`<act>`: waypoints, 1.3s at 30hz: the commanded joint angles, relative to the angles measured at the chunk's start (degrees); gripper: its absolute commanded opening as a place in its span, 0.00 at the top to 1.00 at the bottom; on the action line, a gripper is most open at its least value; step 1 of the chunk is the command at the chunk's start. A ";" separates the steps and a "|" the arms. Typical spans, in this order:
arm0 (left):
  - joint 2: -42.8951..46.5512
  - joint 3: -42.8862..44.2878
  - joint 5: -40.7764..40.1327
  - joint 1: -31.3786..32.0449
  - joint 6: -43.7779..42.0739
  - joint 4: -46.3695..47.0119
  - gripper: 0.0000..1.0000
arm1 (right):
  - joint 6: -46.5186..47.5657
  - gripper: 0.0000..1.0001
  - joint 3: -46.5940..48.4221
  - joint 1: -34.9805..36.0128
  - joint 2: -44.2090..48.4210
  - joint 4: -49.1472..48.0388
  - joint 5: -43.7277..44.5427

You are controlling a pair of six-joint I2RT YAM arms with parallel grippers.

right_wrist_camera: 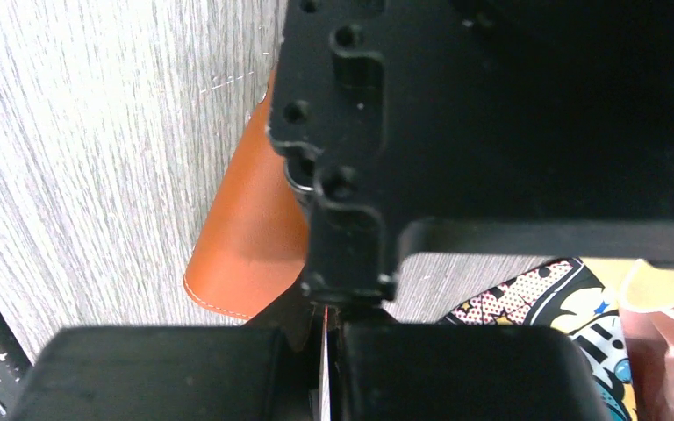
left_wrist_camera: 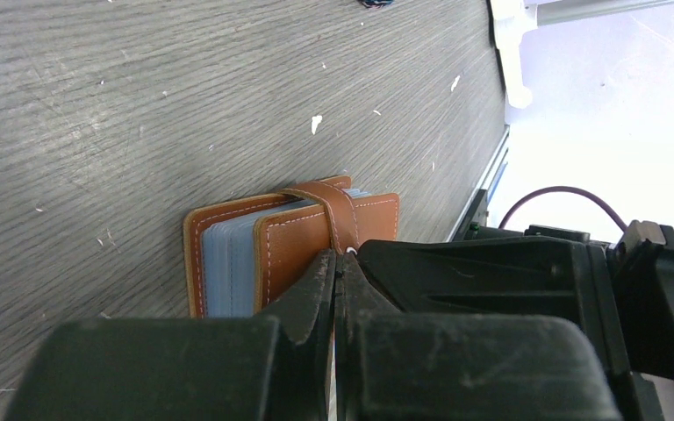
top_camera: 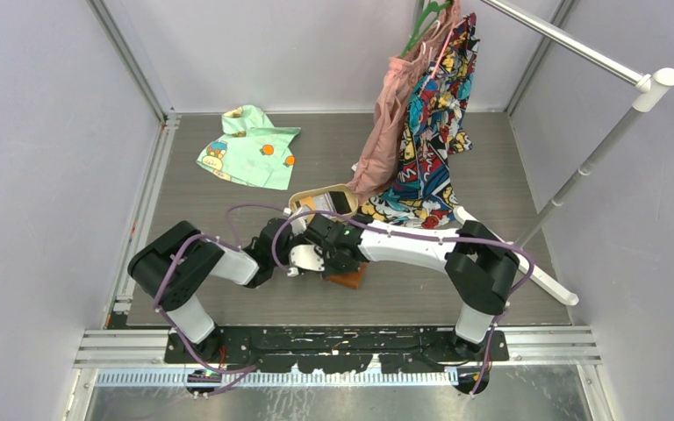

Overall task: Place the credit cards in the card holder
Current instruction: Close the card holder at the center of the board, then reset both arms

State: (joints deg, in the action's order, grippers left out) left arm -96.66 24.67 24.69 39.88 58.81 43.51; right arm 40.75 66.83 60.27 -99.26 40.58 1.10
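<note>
Both closed tight, your left gripper (left_wrist_camera: pixel 337 265) at the strap of the card holder (left_wrist_camera: pixel 297 247), your right gripper (right_wrist_camera: pixel 325 326) beside its cover, any hold unclear.

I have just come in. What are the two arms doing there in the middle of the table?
Both arms meet at the brown card holder, which lies folded on the grey table with its strap wrapped over it. The left gripper is shut, its tips right at the end of the strap; whether it pinches the strap is not clear. The right gripper is shut too, close beside the holder. The tan tray sits just behind them.
</note>
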 commanded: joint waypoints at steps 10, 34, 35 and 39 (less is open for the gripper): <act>-5.09 -3.40 -6.67 0.29 -3.81 -16.17 1.00 | -0.76 0.99 -2.51 8.38 -4.44 3.05 -14.12; 2.87 -2.92 -6.95 0.05 -4.93 -20.20 0.98 | -2.33 0.62 4.34 1.05 2.04 9.45 -17.69; 5.03 -2.38 -7.45 -0.04 -5.52 -22.18 0.97 | -2.00 0.60 4.61 0.01 3.71 10.14 -18.66; 18.33 2.01 -12.03 -0.11 -10.43 -35.82 0.88 | 0.43 0.54 5.71 -6.06 10.11 13.81 -22.36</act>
State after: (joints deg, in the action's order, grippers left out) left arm -87.66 24.62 21.67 40.03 57.01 30.94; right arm 40.23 70.46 60.01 -98.32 50.35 -15.16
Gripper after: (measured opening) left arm 0.082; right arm 0.427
